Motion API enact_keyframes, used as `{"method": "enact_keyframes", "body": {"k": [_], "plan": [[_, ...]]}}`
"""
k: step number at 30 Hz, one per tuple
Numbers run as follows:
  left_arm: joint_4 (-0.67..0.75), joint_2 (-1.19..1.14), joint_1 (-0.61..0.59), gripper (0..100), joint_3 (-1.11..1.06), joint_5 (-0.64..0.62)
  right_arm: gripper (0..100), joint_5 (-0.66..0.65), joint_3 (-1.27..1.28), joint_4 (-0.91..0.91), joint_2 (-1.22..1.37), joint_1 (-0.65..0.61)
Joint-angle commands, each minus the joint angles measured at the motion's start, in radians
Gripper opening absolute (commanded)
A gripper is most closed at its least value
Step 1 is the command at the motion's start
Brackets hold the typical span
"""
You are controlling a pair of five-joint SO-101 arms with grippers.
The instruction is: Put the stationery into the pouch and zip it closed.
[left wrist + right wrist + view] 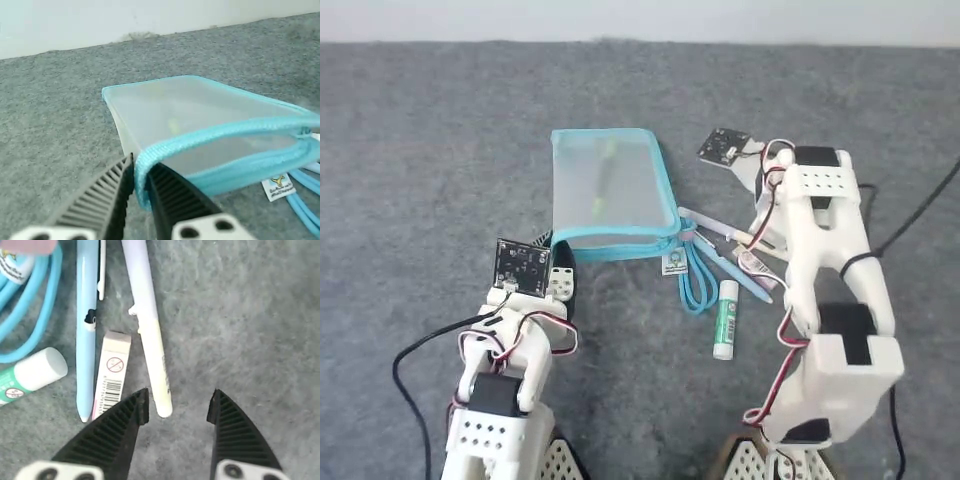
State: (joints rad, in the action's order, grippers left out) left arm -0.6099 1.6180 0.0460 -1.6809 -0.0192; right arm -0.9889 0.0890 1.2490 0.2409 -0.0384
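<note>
Two pens [148, 325] beneath spread right end effector [180, 396]; left end effector [141, 169] pinches woven pouch [200, 110] rim.

Grey tabletop [430, 140] carrying a pouch [608, 190] near its middle, blue pen [87, 330], white pen [147, 330], eraser [112, 374], glue stick [725, 318] lying beside it

Pens [708, 221] and glue stick [725, 320] lie right of pouch [610, 190].
</note>
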Motion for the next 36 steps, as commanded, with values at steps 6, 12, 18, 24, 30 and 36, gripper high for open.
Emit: {"method": "enact_keyframes", "body": {"k": [6,12,18,24,30,36], "plan": [[0.034,0.015,0.0,1,0.028,-0.008,21.6,-0.012,-0.006,-0.013,0.053,0.001],[0.034,0.015,0.0,1,0.028,-0.008,21.6,-0.012,-0.003,-0.039,0.087,0.056],[0.034,0.015,0.0,1,0.028,-0.008,21.4,-0.08,-0.003,-0.045,0.147,0.11],[0.034,0.015,0.0,1,0.028,-0.008,21.4,-0.081,-0.003,-0.05,0.188,0.104],[0.034,0.015,0.0,1,0.028,-0.006,21.3,-0.081,-0.006,-0.05,0.199,0.114],[0.034,0.015,0.0,1,0.028,-0.005,16.0,-0.038,-0.005,-0.048,0.203,0.113]]}}
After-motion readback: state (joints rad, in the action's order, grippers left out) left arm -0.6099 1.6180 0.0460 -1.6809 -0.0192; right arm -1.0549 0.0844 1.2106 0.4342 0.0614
